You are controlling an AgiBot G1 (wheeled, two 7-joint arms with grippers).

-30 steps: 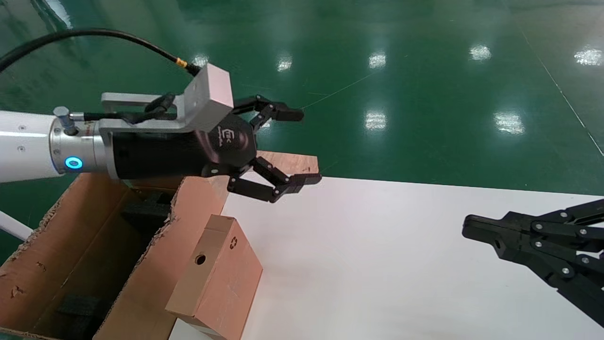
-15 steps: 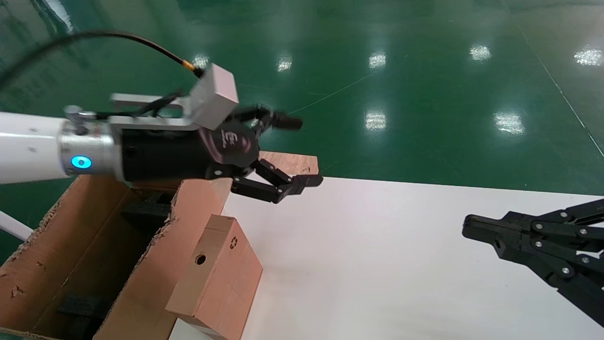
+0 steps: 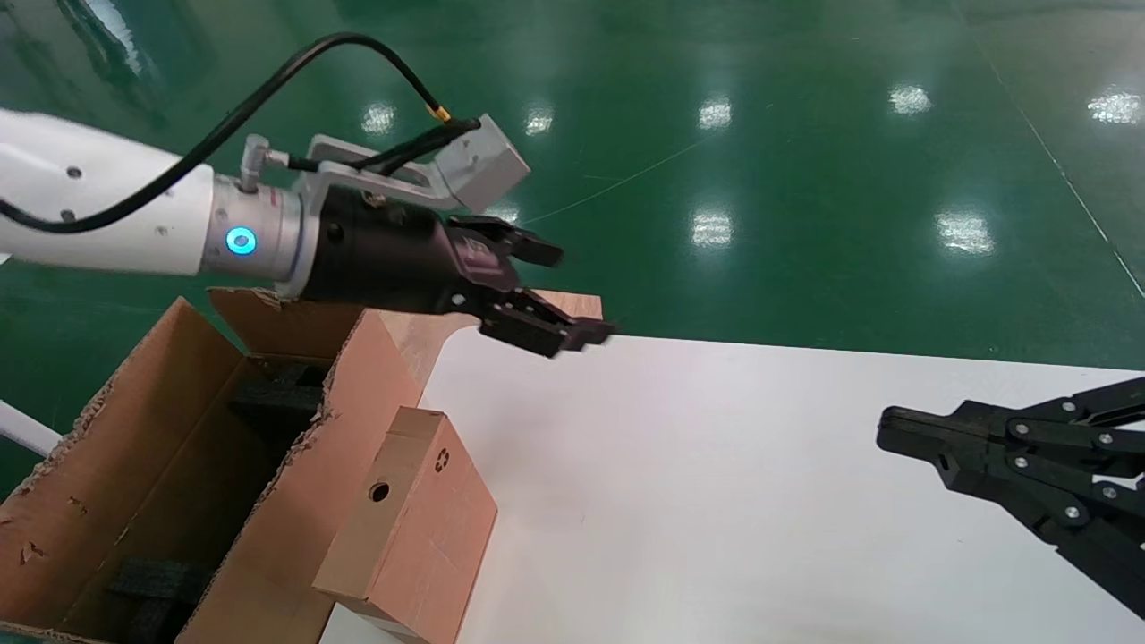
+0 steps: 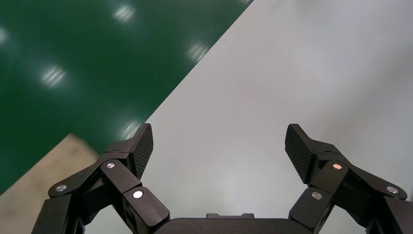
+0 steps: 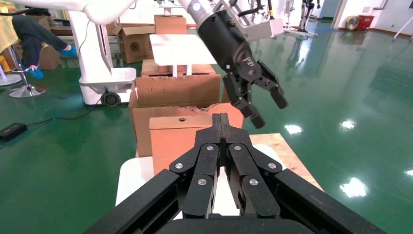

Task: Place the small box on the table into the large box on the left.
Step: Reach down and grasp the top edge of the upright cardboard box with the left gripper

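Right pincer partly cut off

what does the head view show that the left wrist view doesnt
Only the head view shows the small box leaning against the large box, untouched, and the right hand hanging shut over the table's right side. Only the left wrist view shows the left hand's ribbed fingertips spread wide with nothing between them. Both show the left hand open in the air above the white table, by the wooden board.
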